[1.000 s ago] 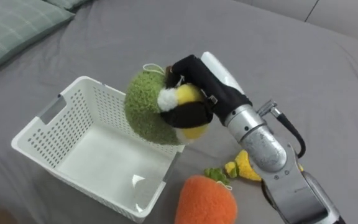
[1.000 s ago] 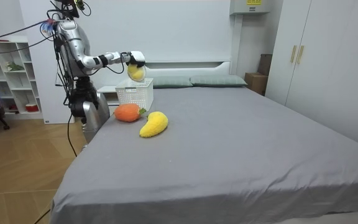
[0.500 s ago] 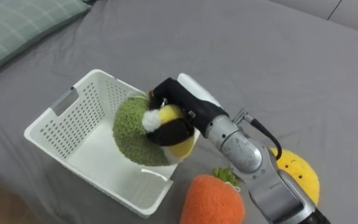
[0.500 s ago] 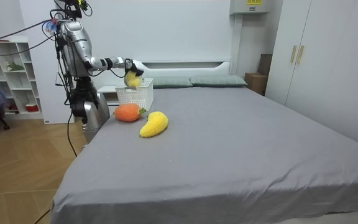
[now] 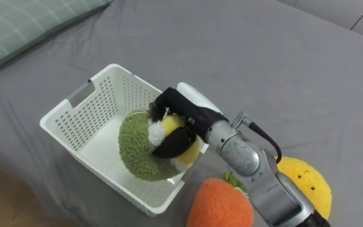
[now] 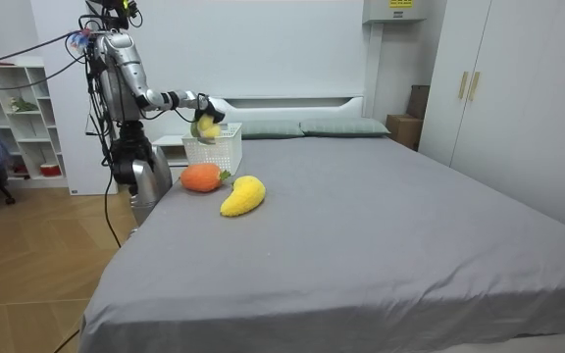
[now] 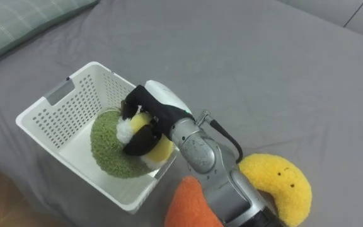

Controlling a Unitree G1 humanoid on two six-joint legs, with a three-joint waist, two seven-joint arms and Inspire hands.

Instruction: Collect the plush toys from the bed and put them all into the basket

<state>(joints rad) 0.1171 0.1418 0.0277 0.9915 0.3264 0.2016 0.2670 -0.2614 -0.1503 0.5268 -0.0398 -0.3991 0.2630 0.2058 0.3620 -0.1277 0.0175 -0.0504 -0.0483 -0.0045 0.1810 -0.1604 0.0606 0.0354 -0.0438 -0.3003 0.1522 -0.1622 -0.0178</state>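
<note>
My right hand (image 5: pixel 184 116) is shut on a round green and yellow plush toy (image 5: pixel 140 151), its dark fingers curled over the yellow part. The toy hangs at the rim of the white perforated basket (image 5: pixel 80 107), against its near right corner. An orange carrot plush (image 5: pixel 222 205) lies on the grey bed just right of the basket. A yellow plush with a small face (image 5: pixel 304 183) lies further right. In the room view I stand at the bed's corner, my right hand (image 6: pixel 204 106) reaching over the basket (image 6: pixel 214 152).
A green checked pillow (image 5: pixel 17 25) lies at the far left of the bed. Open grey bedding (image 5: pixel 282 75) stretches beyond the basket and to the right. In the room view, white shelves (image 6: pixel 8 118) stand behind me and a wardrobe (image 6: pixel 518 98) at the room view's right.
My right hand has come down and to the left, bringing the green and yellow toy from above the basket's rim down to it. The eye view has shifted too.
</note>
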